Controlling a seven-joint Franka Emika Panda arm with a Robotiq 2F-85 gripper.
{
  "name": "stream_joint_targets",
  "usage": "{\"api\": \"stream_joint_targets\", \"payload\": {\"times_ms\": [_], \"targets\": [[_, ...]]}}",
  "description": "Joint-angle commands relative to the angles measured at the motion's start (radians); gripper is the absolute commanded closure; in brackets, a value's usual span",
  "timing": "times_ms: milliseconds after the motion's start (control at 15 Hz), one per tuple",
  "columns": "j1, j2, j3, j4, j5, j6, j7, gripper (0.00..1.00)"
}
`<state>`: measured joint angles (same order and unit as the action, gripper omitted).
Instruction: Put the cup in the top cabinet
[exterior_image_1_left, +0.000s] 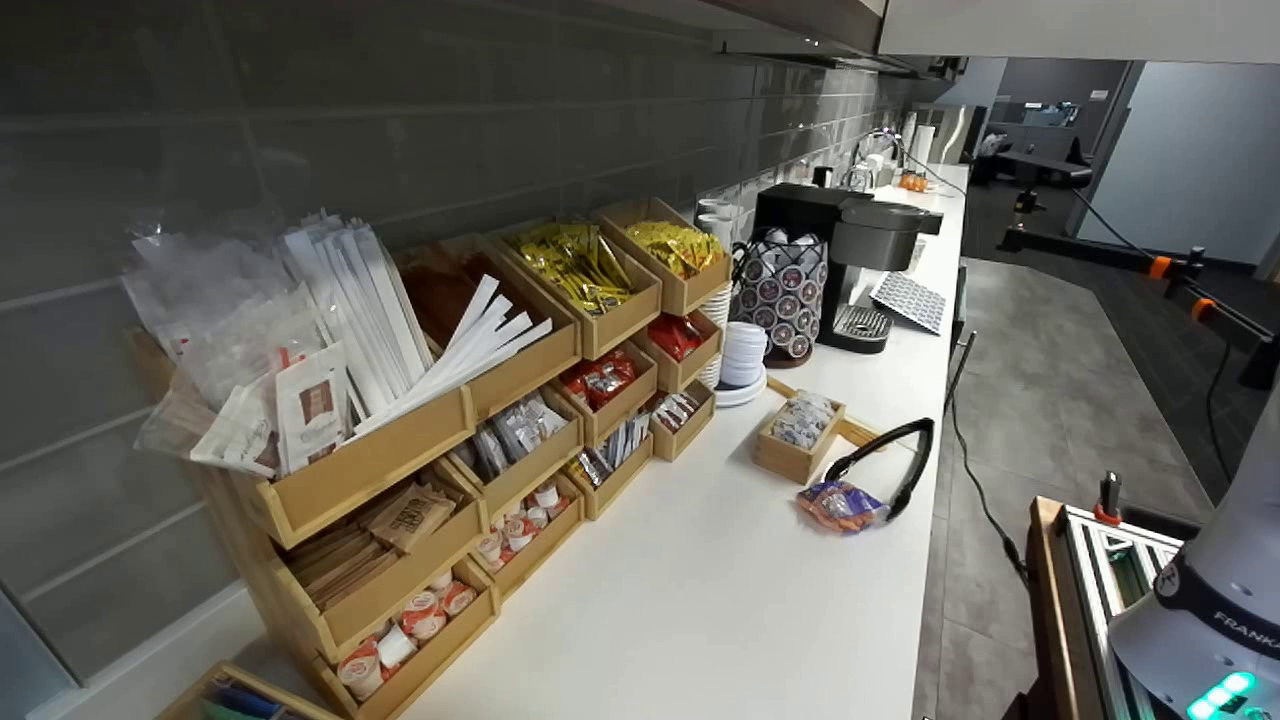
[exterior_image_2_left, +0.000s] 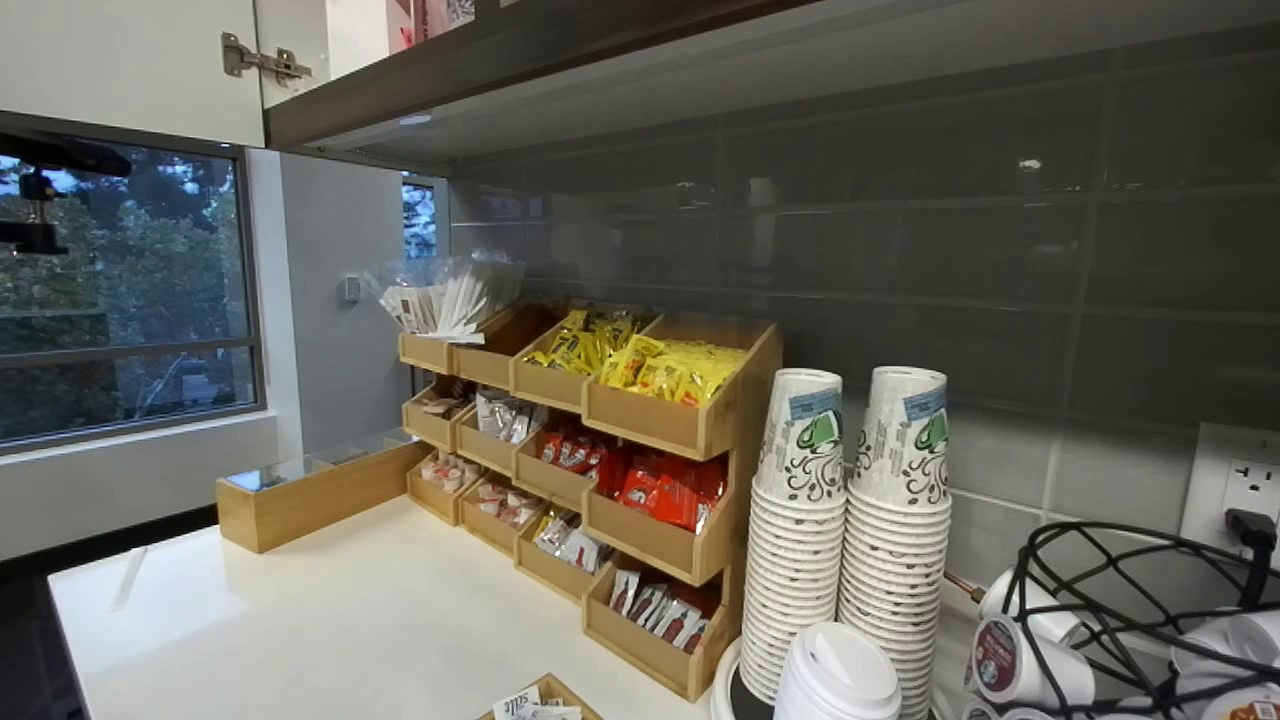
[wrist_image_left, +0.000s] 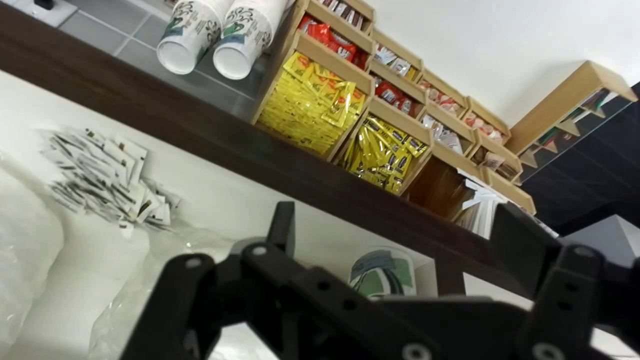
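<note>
Inside the top cabinet (wrist_image_left: 200, 137), low at centre in the wrist view, a printed cup (wrist_image_left: 382, 272) was partly hidden behind the hand (wrist_image_left: 400, 220), whose fingers (wrist_image_left: 285, 222) were spread wide. Loose packets (wrist_image_left: 107, 180) and a plastic bag (wrist_image_left: 25, 230) crowded frame left. Upper left in an exterior view, the cabinet door (exterior_image_2_left: 120, 70) stood open; mid-frame, a wooden rack (exterior_image_2_left: 640, 425) lined the counter (exterior_image_2_left: 250, 630).

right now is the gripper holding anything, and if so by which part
Nothing is held: in the wrist view the gripper stands open, with visible gaps between its fingers and the cup in the top cabinet.
</note>
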<state>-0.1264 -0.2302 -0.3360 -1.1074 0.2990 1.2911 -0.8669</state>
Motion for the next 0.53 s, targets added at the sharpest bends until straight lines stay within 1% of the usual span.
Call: {"api": "stream_joint_targets", "payload": {"times_ms": [0, 267, 400, 467], "targets": [[-0.001, -0.057, -0.019, -0.082, 0.021, -0.051, -0.035, 0.00], [-0.001, -0.093, -0.041, -0.168, 0.076, -0.042, -0.016, 0.00], [0.002, -0.112, -0.054, -0.231, 0.124, -0.044, -0.009, 0.00], [-0.001, -0.127, -0.052, -0.269, 0.137, -0.021, -0.003, 0.00]]}}
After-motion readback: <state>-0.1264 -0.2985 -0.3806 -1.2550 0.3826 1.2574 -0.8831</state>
